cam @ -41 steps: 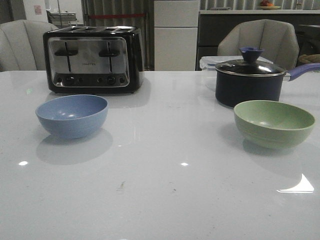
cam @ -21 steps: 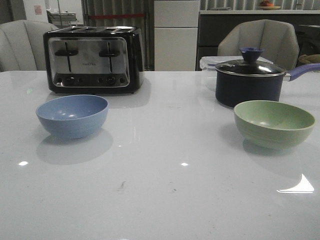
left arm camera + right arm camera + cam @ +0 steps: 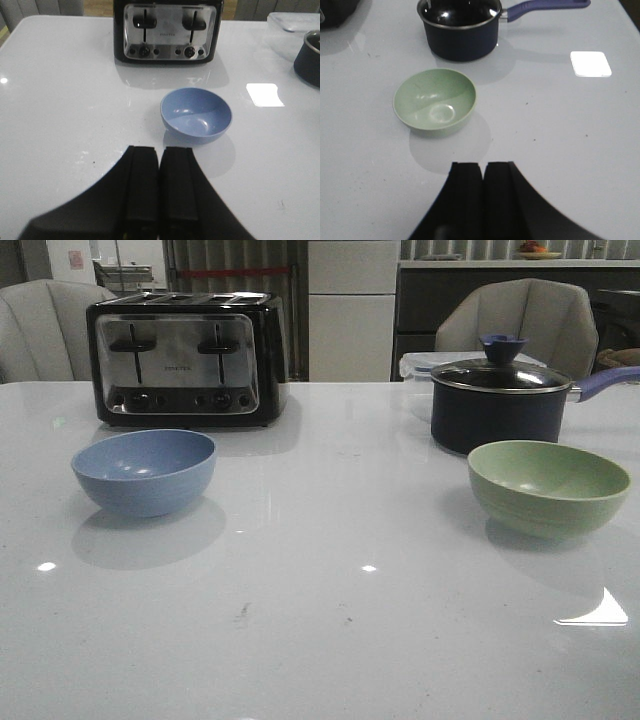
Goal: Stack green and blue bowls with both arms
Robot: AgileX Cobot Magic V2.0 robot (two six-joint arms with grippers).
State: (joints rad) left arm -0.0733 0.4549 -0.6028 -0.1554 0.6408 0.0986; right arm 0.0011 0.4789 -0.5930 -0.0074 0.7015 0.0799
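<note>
The dusty blue bowl (image 3: 144, 471) stands upright on the white table at the left, in front of the toaster. It also shows in the left wrist view (image 3: 196, 115). The sage green bowl (image 3: 548, 486) stands upright at the right, in front of the saucepan, and shows in the right wrist view (image 3: 435, 102). My left gripper (image 3: 159, 149) is shut and empty, short of the blue bowl. My right gripper (image 3: 483, 165) is shut and empty, short of the green bowl. Neither arm shows in the front view.
A black and chrome toaster (image 3: 185, 358) stands at the back left. A dark lidded saucepan (image 3: 500, 403) with a purple-blue handle stands behind the green bowl, with a clear lidded container (image 3: 418, 366) behind it. Chairs stand beyond the table's far edge.
</note>
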